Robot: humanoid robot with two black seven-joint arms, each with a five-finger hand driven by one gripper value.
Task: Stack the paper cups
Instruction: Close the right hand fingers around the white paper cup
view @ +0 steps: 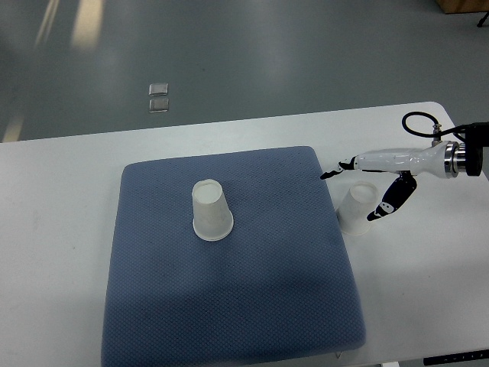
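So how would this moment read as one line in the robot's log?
right hand: open at off-mat cup, no grasp | mat cup: upside down on blue mat | unstacked

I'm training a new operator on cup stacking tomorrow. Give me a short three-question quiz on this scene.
1. True or false: both paper cups stand on the blue mat.
2. Which hand is at the cup on the table: A) left, B) right?
3. Fill in: the cup on the mat stands upside down, its wide ___ on the mat.

Key:
1. False. One cup is off the mat's right edge, on the white table.
2. B. Its arm enters from the right; fingers straddle the cup, grip not clearly closed.
3. Rim.
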